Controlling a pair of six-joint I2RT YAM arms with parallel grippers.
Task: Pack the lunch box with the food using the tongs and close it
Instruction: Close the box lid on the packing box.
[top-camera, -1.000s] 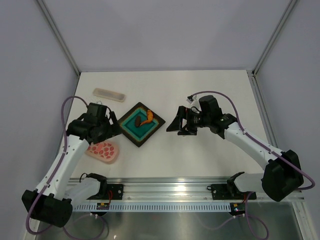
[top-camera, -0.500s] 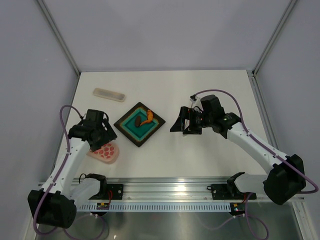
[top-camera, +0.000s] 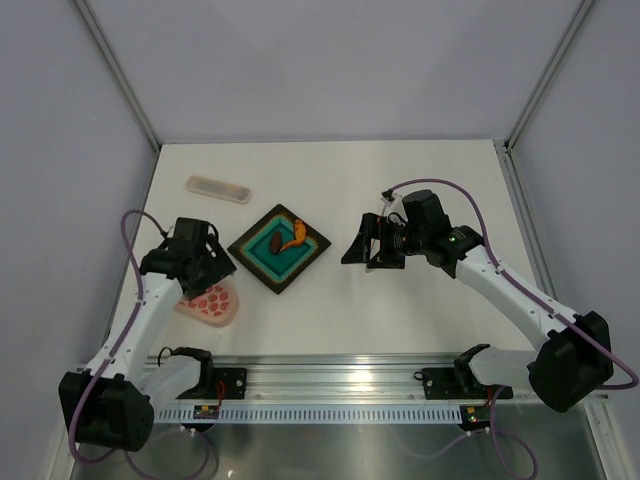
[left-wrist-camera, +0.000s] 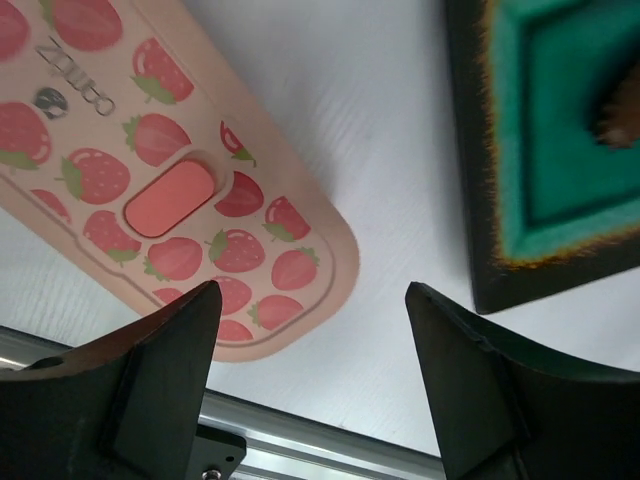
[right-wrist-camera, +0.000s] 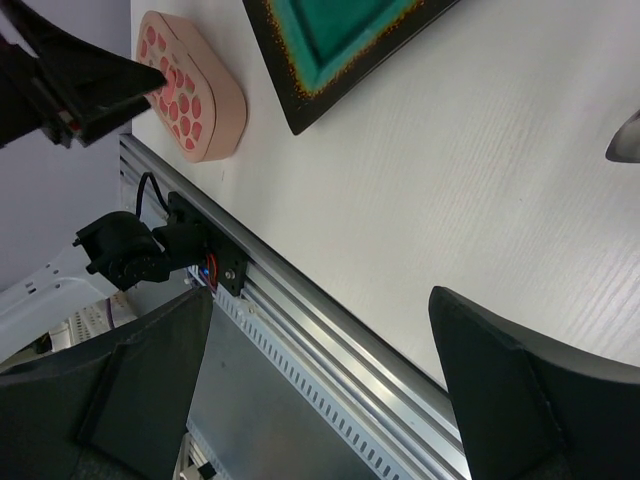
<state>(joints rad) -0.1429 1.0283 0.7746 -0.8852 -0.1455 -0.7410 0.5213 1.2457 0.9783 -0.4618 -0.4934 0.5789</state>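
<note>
Pink box under left end effector

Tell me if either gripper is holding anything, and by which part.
Nothing is held. The left gripper is open above the lunch box; the right gripper is open over the table.

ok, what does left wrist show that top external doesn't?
Left wrist only: the raised oval tab on the lunch box lid. Top external only: the open right tool, the long pale case, the orange shrimp piece on the tray. Both: the closed lunch box, the dark teal-centred tray, the open left tool above the box.
</note>
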